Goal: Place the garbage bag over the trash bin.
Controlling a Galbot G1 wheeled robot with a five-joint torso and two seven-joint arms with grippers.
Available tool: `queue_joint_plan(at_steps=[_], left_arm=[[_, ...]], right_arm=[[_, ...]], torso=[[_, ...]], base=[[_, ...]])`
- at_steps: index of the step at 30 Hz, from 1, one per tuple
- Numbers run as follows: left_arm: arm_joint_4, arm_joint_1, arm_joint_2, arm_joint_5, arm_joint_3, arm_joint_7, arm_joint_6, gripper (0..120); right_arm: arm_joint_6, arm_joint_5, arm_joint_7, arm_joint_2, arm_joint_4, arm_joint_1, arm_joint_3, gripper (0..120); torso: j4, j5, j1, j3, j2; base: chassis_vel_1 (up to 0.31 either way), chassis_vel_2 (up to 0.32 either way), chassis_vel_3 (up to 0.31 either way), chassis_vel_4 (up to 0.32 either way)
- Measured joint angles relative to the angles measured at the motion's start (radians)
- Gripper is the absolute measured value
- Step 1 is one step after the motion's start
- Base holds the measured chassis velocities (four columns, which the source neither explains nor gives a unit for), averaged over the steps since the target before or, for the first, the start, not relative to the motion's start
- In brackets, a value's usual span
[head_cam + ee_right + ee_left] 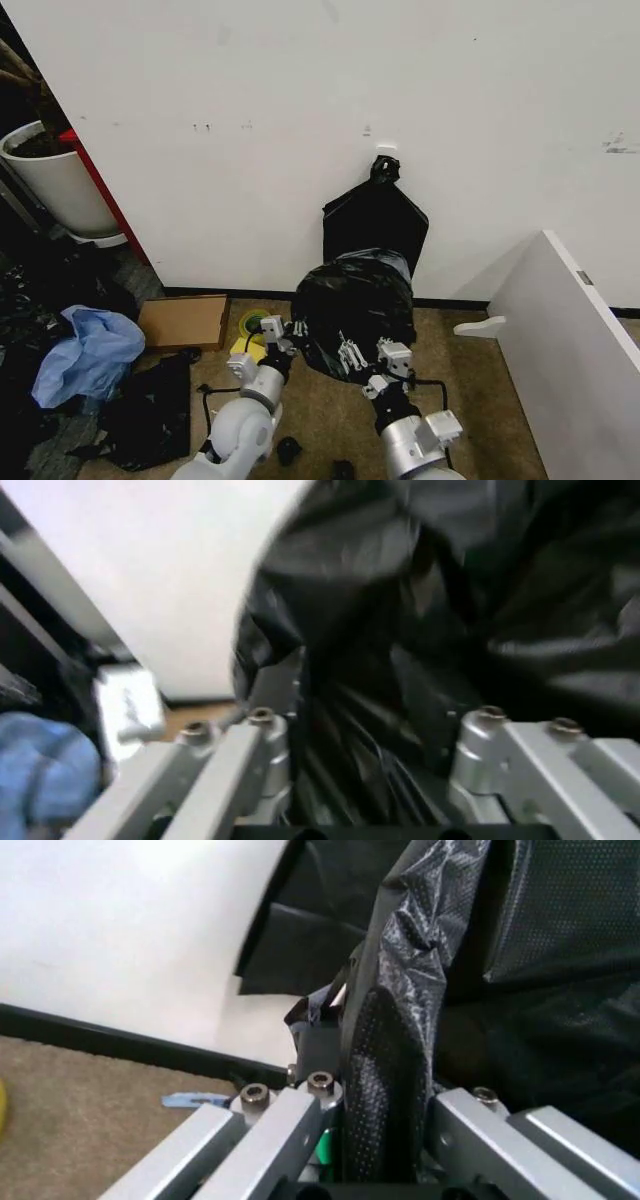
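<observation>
Against the white wall (300, 90), we find the garbage bag (355, 305) bulging on the carpet, left gripper clamped on its plastic and right gripper still closing.

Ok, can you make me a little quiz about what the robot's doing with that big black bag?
1. True or false: the left hand and the right hand both grip the garbage bag.
2. What is against the wall behind it? A) knotted black bag B) red coat C) clock
3. Fill in: the flat cardboard lies on the robot's ____ side.
Key: 1 false; 2 A; 3 left.
</observation>
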Motion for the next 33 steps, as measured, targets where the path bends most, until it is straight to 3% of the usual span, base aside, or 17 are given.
queue_joint_plan(at_steps=[7,14,23,33], left_arm=[[-0.029,0.010,0.003,0.000,0.015,0.002,-0.005,0],[-0.042,0.027,0.004,0.016,0.019,0.002,-0.006,0],[-0.044,0.045,0.003,0.023,0.018,0.003,-0.006,0],[0.018,0.014,-0.009,0.016,0.012,0.001,-0.011,0]], right_arm=[[-0.148,0.024,0.126,0.022,-0.038,0.024,0.001,1],[-0.167,0.030,0.137,0.040,-0.080,0.028,0.026,0],[-0.113,-0.095,0.118,0.074,-0.203,0.069,0.011,0],[-0.110,-0.180,0.143,0.091,-0.228,0.119,-0.044,0]], torso=[[0.0000,0.0001,0.000,0.000,0.000],[0.0000,0.0001,0.000,0.000,0.000],[0.0000,0.0001,0.000,0.000,0.000],[0.0000,0.0000,0.000,0.000,0.000]], base=[[0.000,0.000,0.000,0.000],[0.000,0.000,0.000,0.000],[0.000,0.000,0.000,0.000],[0.000,0.000,0.000,0.000]])
